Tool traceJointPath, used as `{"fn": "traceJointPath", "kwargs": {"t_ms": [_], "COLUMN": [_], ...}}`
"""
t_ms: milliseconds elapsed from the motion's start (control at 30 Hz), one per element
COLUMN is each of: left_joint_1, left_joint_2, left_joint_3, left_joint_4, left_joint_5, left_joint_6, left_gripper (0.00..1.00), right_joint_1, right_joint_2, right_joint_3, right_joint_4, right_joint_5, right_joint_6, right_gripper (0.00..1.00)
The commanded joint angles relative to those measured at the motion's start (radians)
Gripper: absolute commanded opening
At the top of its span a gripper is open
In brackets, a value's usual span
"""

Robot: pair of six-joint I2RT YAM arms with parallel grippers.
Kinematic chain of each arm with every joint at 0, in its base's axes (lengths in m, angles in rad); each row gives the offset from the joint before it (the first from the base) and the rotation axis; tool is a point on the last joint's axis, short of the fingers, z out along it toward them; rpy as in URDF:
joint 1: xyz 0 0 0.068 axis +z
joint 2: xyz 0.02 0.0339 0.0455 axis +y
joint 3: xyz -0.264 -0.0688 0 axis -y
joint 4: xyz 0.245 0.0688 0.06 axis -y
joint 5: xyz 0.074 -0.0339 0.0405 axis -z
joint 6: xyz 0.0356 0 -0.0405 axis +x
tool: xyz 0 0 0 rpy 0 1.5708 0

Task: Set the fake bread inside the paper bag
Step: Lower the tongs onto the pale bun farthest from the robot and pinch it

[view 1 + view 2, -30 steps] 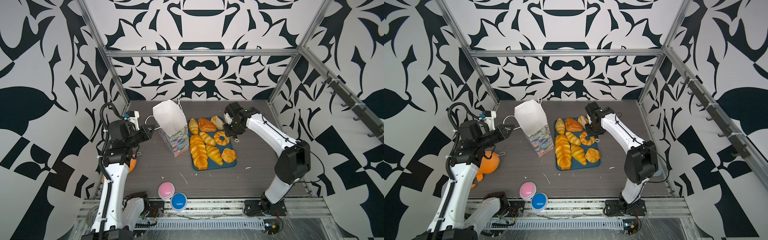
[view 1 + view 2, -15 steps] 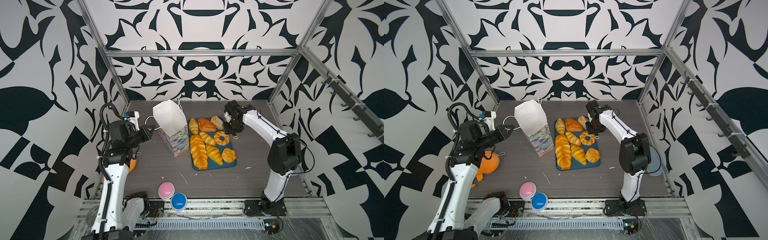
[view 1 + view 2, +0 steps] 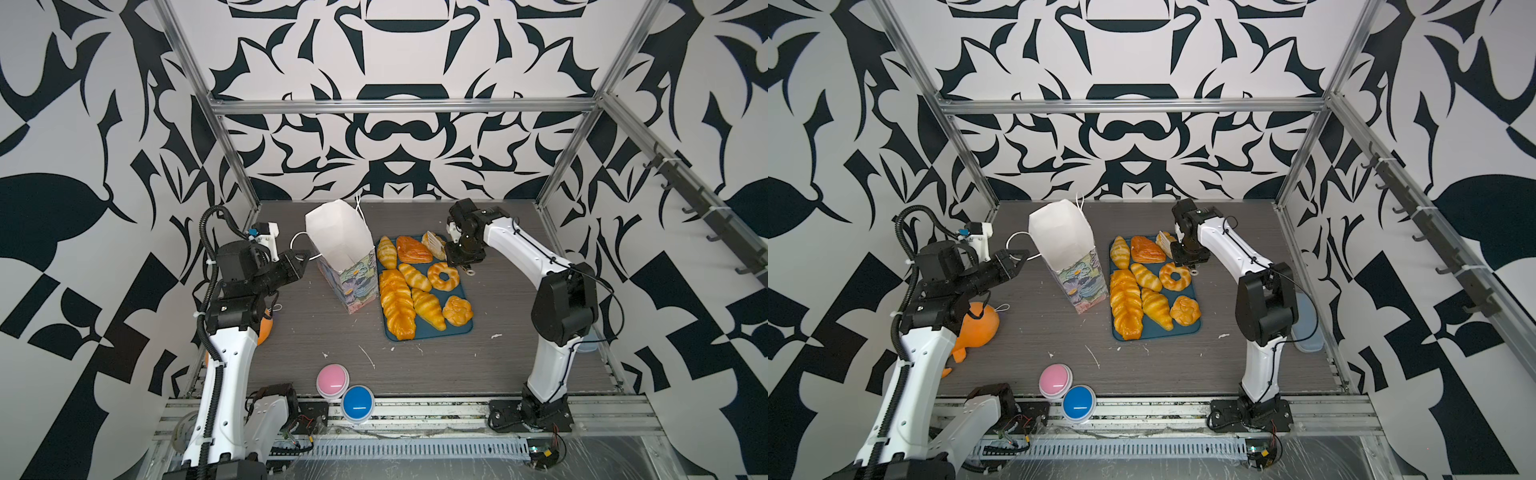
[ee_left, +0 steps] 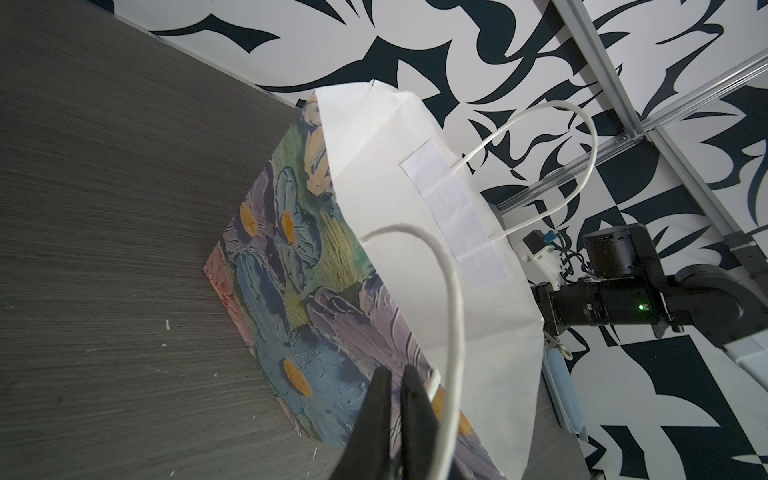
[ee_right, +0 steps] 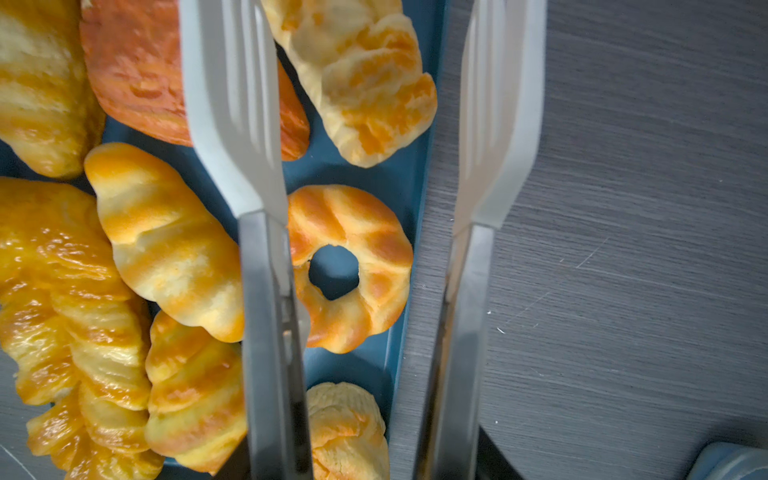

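The paper bag (image 3: pixel 338 241) (image 3: pixel 1065 241) (image 4: pixel 415 208) stands open-topped, leaning left of a blue tray (image 3: pixel 459 328) (image 3: pixel 1183 330). On the tray lies the fake bread: braided loaf (image 3: pixel 397 303), ring doughnut (image 3: pixel 434 276) (image 5: pixel 353 216), flat dark-orange pastry (image 3: pixel 411 249) (image 5: pixel 133 75), knotted roll (image 3: pixel 457 310) (image 5: pixel 345 428), pale pastry (image 5: pixel 365 83) and croissants (image 3: pixel 428 309). My left gripper (image 3: pixel 305 254) (image 4: pixel 395 374) is shut beside the bag; its white cord handle (image 4: pixel 453 291) runs along one finger. My right gripper (image 3: pixel 461 259) (image 5: pixel 363 41) hovers open over the tray's far right edge, holding a pair of white-tipped metal tongs.
A pink button (image 3: pixel 332 380) and a blue button (image 3: pixel 357 404) sit at the front edge. An orange plush toy (image 3: pixel 980 324) lies under my left arm. A pale blue lid (image 3: pixel 1306 324) leans by the right arm's base. Aluminium posts frame the table.
The right arm's elbow has swung inward and its jaws have spread wider above the doughnut. The left arm and the bag have stayed put.
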Motion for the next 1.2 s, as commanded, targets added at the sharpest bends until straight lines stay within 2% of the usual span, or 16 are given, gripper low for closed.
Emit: {"fn": "traceJointPath", "kwargs": {"t_ms": [0, 700, 1167], "left_joint_1": [0.005, 0.005, 0.005], "left_joint_2": [-0.003, 0.000, 0.000], "left_joint_3": [0.002, 0.001, -0.002], "left_joint_4": [-0.031, -0.036, -0.031], "left_joint_5": [-0.001, -0.002, 0.002], "left_joint_6": [0.004, 0.007, -0.001], "left_gripper": [0.11, 0.11, 0.11], "right_joint_1": [-0.008, -0.017, -0.002], "right_joint_2": [-0.008, 0.021, 0.049], "right_joint_3": [0.051, 0.052, 0.049], "right_joint_4": [0.000, -0.008, -0.006], "right_joint_5": [-0.006, -0.056, -0.034], "right_joint_6": [-0.010, -0.027, -0.014], "right_gripper": [0.54, 0.54, 0.52]}}
